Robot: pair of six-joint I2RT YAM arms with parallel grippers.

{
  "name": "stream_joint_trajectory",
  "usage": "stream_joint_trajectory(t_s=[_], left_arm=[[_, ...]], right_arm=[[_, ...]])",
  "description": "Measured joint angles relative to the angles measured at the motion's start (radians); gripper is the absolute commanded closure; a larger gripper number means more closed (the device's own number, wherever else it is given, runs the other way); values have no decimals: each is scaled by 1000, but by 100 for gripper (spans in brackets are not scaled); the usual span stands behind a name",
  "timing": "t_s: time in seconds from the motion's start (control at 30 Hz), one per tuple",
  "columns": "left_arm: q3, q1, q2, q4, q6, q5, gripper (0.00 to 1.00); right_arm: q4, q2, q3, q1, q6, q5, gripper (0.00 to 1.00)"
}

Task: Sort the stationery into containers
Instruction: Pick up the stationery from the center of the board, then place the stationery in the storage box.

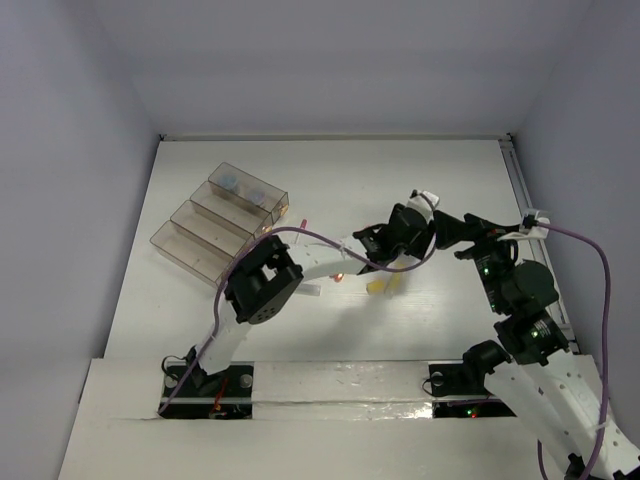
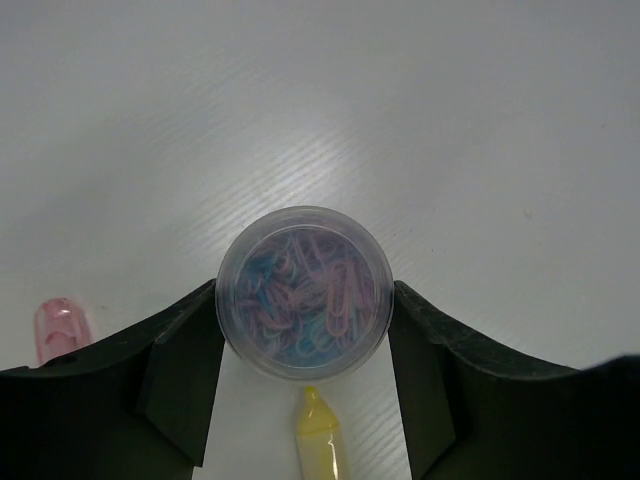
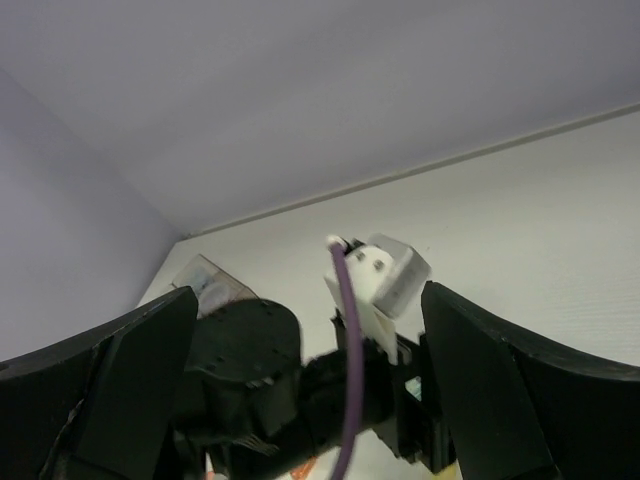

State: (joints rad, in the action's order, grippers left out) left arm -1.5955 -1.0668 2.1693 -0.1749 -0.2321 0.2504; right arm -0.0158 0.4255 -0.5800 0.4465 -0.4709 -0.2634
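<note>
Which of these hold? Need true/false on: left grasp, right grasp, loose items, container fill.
1. The left gripper has its jaws against both sides of a round tub of paper clips. True.
2. The right gripper holds a pen. False: its jaws are wide open and empty.
3. A yellow stick lies close to the round tub. True.
4. All four containers are empty. False: the farthest container holds blue-grey discs.
</note>
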Motion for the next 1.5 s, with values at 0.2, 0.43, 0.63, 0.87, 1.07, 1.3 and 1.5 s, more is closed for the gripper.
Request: stream_joint_trajectory(t_s=[0.2,0.43,0.63,0.87,1.07,1.3,1.5], left_arm=[[74,119,-161,-48,-24,-15,55],[349,401,-468,-74,-89,67,55],[527,546,-658,-52,-141,143,55],[573,668,-673,-12,-154,153,55],[573,676,-597,-14,-151,144,54],[570,676,-521,-17,-150,114,55],[547,682,-493,-32,-146,105,55]], right_arm=[[-6,-19,2,0,0,8,0],[-10,4,2,0,-1,29,0],[-11,29,2,0,-1,50,0],[-11,53,2,0,-1,70,0],[-12,56,2,0,-1,80,0],[-14,73,2,0,-1,87,0],[-14,74,2,0,-1,88,0]])
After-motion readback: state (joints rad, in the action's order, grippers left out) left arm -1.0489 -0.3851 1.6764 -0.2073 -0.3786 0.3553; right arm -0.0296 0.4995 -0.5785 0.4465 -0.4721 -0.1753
